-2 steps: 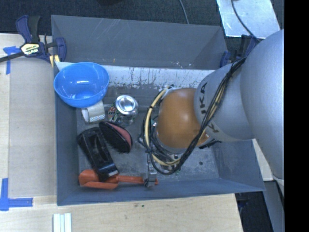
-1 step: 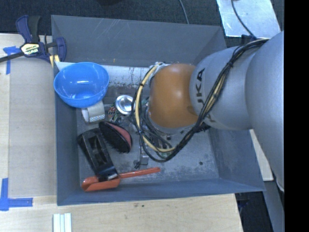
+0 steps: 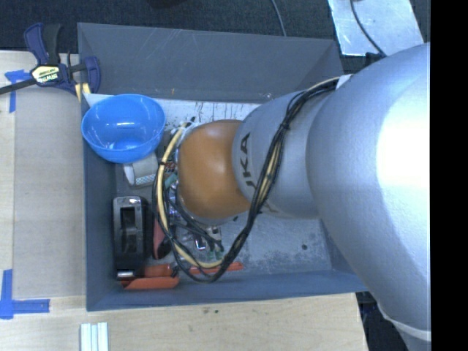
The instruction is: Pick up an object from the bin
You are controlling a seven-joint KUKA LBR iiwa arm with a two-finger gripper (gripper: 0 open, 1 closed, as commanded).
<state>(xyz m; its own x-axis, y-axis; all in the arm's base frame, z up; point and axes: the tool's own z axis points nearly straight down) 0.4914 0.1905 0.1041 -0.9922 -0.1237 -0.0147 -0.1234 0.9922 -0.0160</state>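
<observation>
In the left half of the bin, the arm's orange wrist cover and cables hide most of the floor. The gripper sits low beneath them, and whether it is wide, narrow or holding anything cannot be told. What lies directly under it is hidden.

Count of things seen:
- one blue bowl, far-left corner
- one pale roll, partly under the bowl
- one black tape dispenser, just left of the gripper
- one orange-red piece at the near wall, partly behind the cables
</observation>
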